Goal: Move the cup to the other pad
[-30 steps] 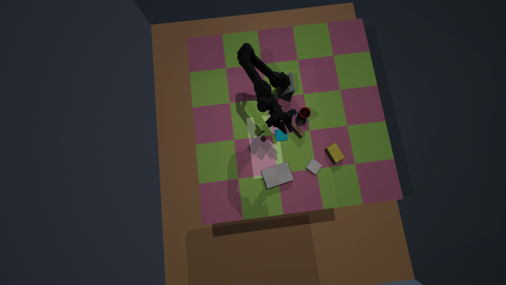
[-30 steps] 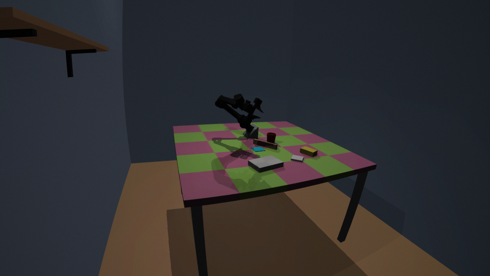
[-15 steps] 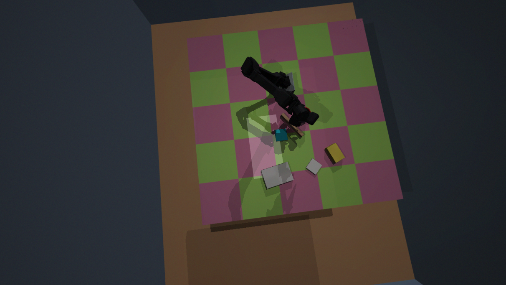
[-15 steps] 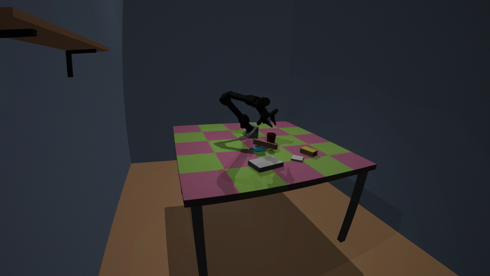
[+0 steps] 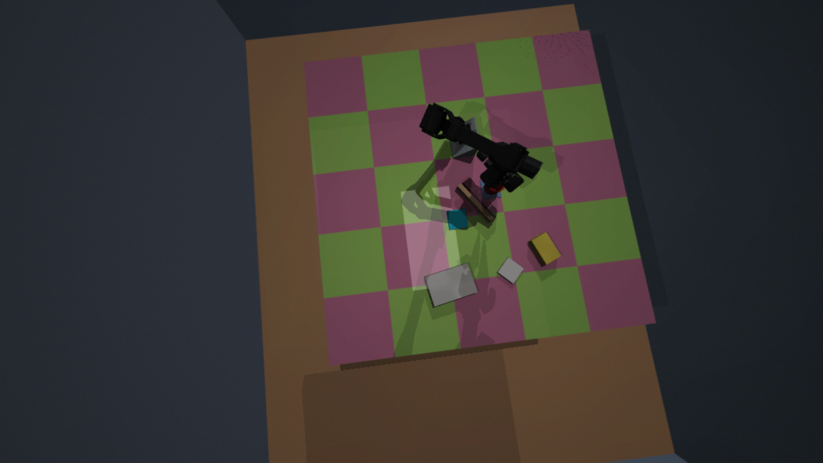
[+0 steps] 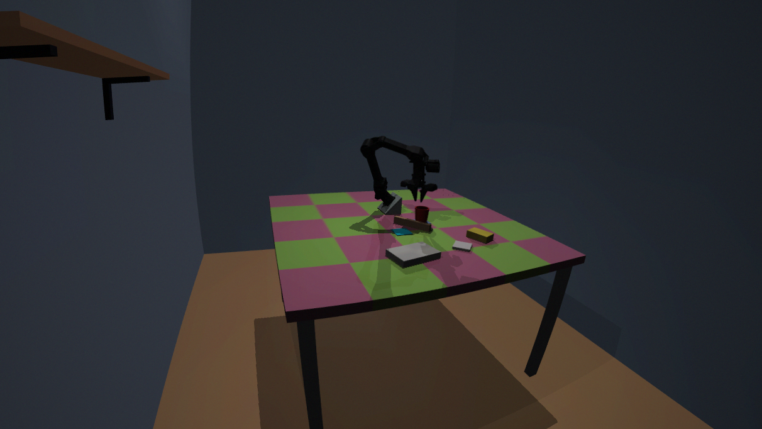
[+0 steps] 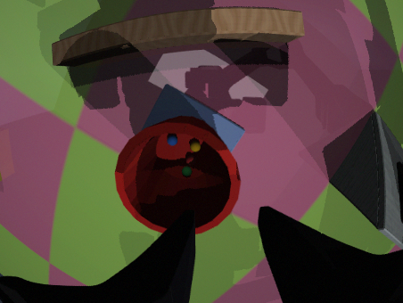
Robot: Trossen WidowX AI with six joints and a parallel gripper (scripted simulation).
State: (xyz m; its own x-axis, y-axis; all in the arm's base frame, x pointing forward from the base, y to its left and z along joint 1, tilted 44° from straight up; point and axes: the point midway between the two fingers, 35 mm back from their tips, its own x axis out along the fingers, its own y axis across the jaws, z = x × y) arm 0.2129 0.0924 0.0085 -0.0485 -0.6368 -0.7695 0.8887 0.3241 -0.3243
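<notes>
Four marbles, one blue [image 7: 172, 140], one yellow [image 7: 195, 146], one green [image 7: 186, 171] and one reddish [image 7: 190, 159], lie inside the cup [image 5: 493, 190] [image 6: 421, 214] [image 7: 234, 178]. The cup stands upright on the darker blue pad [image 5: 497, 195] [image 6: 429, 222] [image 7: 176, 104]; its long axis is vertical and its mouth faces upward. Its wall is red and narrows toward the base; the rim is round with slightly faceted edges, brighter than the largely shadowed interior, where a lit red patch shows near the blue marble. From above, the arm partly covers the cup. The gripper [image 5: 502, 179] [image 6: 419, 200] [image 7: 226, 217] points downward above the cup, its fingers partly apart with nothing between them. The other pad, a turquoise square [image 5: 457, 219] [image 6: 402, 231], lies across a wooden bar [image 5: 475, 201] [image 6: 412, 223] [image 7: 178, 28] from the cup.
</notes>
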